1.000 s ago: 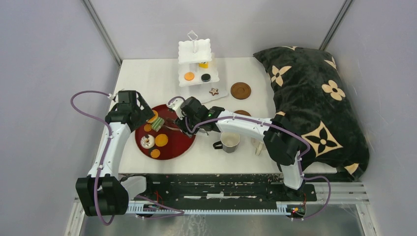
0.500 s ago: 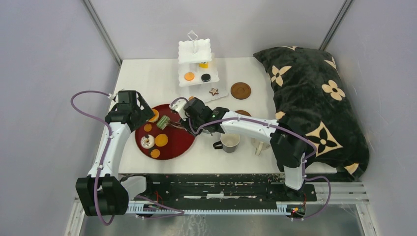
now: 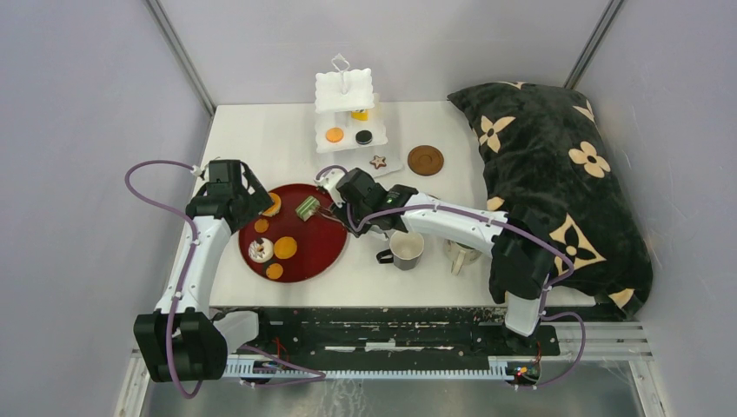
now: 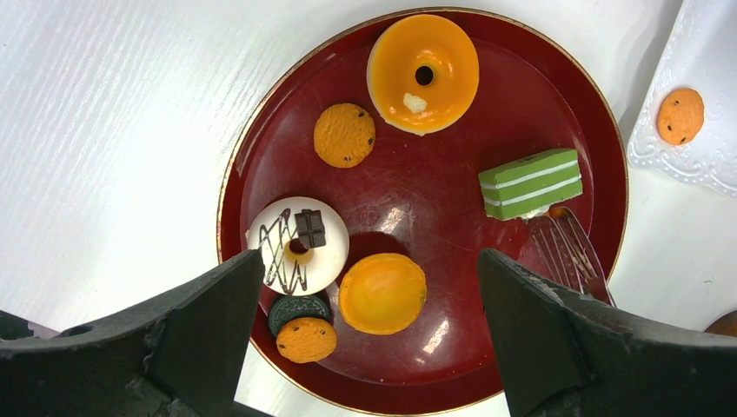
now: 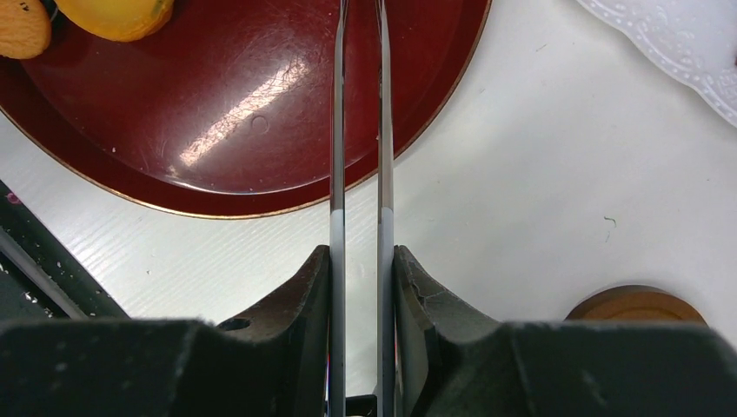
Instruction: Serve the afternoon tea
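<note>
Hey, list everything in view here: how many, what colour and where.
three-tier stand: one, white, far middle
stand sweets: three, orange, black, yellow, on its tiers
star cookie: one, brown, at stand's foot
coaster: one visible, brown, right of stand
mugs: two, one dark grey, one pale, near edge
tray: one, dark red, left of mugs
green striped cake: one, green, at tongs' tips, tray's far part
donuts: two, orange and white, on tray
orange disc: one, orange, on tray
cookies: three, two orange, one black, on tray
tongs: one, metal, in right gripper
pillow: one, black, beige flowers, right
table: one, white, centre
left gripper: open, above tray
right gripper: shut on tongs
</note>
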Available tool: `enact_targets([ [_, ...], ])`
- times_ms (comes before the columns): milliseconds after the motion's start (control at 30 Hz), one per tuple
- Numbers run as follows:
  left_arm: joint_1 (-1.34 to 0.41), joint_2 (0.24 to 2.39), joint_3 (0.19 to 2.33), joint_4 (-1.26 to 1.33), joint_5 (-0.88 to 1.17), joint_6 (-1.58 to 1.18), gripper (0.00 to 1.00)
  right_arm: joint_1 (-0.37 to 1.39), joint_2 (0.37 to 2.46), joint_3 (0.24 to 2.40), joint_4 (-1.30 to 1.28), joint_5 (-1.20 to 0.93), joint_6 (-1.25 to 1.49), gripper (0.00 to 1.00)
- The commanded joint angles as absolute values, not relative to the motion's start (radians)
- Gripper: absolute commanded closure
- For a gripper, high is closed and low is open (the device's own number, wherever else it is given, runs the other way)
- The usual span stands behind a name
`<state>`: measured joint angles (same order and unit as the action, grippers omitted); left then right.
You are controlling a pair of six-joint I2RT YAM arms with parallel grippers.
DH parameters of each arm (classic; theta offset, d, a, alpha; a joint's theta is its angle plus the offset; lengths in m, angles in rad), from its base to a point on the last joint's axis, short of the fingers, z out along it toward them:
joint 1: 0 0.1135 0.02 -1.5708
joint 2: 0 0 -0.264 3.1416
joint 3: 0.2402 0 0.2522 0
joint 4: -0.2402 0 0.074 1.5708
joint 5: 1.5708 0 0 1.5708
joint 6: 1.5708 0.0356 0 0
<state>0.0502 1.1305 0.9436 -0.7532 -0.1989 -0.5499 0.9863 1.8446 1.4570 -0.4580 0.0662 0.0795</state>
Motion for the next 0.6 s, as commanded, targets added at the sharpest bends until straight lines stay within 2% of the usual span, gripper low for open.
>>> enact_targets([
  [0, 0.054, 1.098, 0.965, -0.717, -0.186, -0.543, 0.01, 0.99, 1.771, 1.456, -0.43, 0.075, 0.103, 0.65],
  [133, 0.054, 1.095, 0.961, -0.716, -0.181, -0.545, 0.01, 0.991, 1.769, 1.447, -0.429, 0.076, 0.114, 0.55],
  [433, 0.055, 1.094, 0.96, -0.715, -0.181, -0.543, 0.01, 0.991, 1.728, 1.448, -0.424, 0.066, 0.189, 0.54],
  [533, 0.055, 1.098, 0.959, -0.715, -0.178, -0.544, 0.01, 0.995, 1.714, 1.445, -0.396, 0.055, 0.222, 0.65],
  [567, 0.055, 1.099, 0.958, -0.714, -0.178, -0.543, 0.01, 0.996, 1.717, 1.45, -0.384, 0.049, 0.231, 0.74],
])
